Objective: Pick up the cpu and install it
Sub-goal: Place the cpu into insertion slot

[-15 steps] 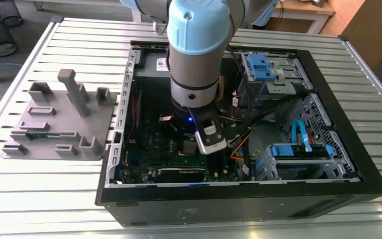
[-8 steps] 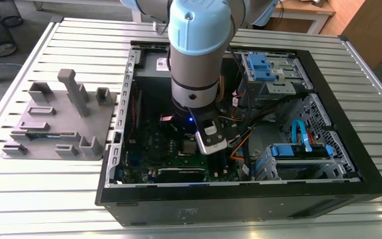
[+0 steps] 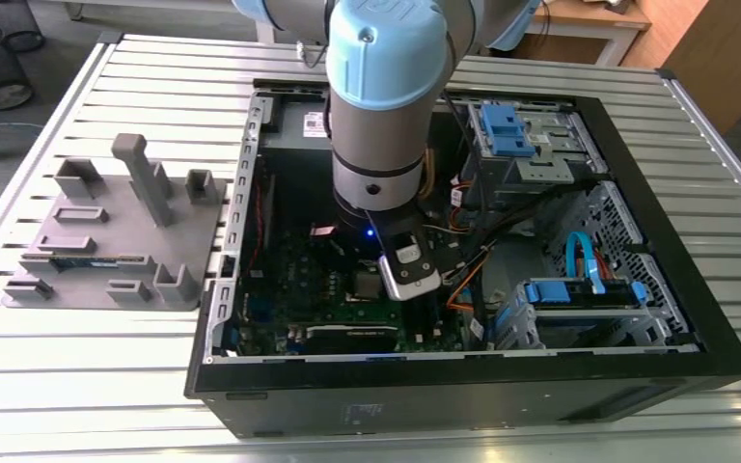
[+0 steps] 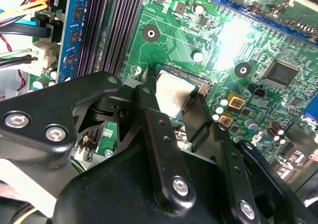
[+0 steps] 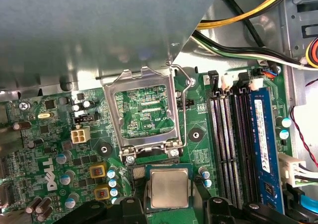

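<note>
Silvery, light, stiff and likely fragile underneath, the cpu (image 5: 169, 188) sits on the green board (image 5: 59, 134), at three o'clock from the grey tray (image 3: 100, 236) in the exterior view, with the gripper (image 4: 174, 97) clamped on its opposite edges, the safest hold.

The exterior view looks steeply down from high over the near edge of the slatted table (image 3: 74, 386), far enough off to take in the whole open computer case (image 3: 474, 391) and the grey block tray (image 3: 100, 241) toward the exterior view's left. The arm (image 3: 377, 96) stands mid-picture and hides part of the case's inside. The first wrist view faces almost squarely onto the green circuit board (image 5: 59, 149) from close by. The second wrist view sits closer and lower, slanting across that board past the black gripper (image 4: 173, 99). Both wrist views share the cpu (image 5: 169, 186) (image 4: 173, 87) and the dark memory slots (image 5: 231, 144) (image 4: 107, 30). The exterior view shows the same board (image 3: 296, 280) small, inside the case.
</note>
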### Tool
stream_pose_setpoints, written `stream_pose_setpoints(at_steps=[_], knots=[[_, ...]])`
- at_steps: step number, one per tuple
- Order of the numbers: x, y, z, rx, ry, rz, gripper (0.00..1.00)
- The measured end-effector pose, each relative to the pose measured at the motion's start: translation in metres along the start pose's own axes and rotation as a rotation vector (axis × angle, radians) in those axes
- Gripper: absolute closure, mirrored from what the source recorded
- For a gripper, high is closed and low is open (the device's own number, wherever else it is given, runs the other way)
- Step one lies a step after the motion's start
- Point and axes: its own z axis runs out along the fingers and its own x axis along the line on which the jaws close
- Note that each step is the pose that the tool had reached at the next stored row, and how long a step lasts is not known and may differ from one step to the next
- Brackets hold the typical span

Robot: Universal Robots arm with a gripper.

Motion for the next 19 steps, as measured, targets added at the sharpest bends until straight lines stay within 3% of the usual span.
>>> stream_pose_setpoints(at_steps=[5,14,19], knots=[[0.0000,0.0000,-0.0001,0.0002,0.0001,0.000,0.56],[0.0000,0.0000,-0.0001,-0.0001,0.0001,0.000,0.56],[-0.0002,-0.0001,-0.0031,-0.0001,0.0000,0.000,0.56]])
